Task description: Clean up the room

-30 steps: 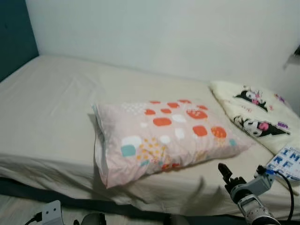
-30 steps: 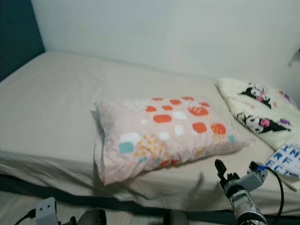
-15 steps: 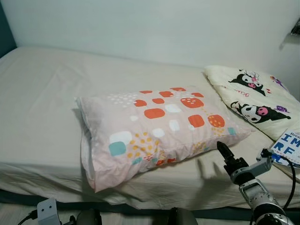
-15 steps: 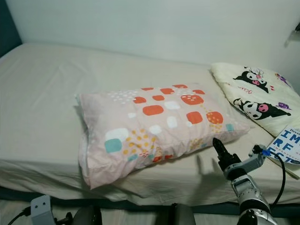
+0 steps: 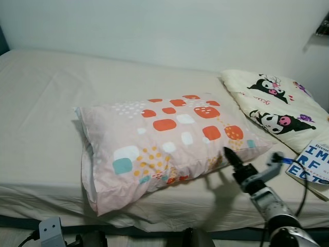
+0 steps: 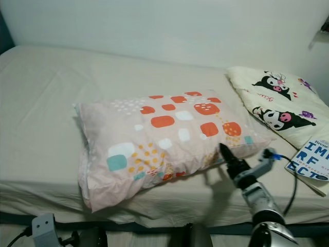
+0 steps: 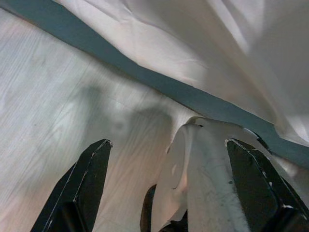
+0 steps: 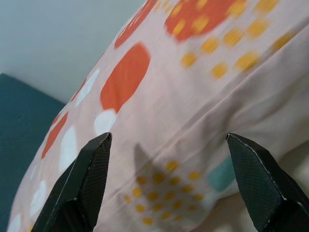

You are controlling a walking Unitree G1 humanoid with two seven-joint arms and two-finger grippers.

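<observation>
Pillow point(image 5: 164, 141), pink with orange and white spots, lies in the middle of the bed point(image 5: 46, 103). Right gripper point(image 8: 166, 186) is at the pillow's near edge, its 2 fingers point(image 8: 79, 188) spread apart and holding nothing. Left gripper point(image 7: 164, 188) hangs low over the wooden floor point(image 7: 43, 106), fingers also apart. Beside the pillow lie a cartoon blanket point(image 5: 272, 110) and a book point(image 5: 313, 163).
</observation>
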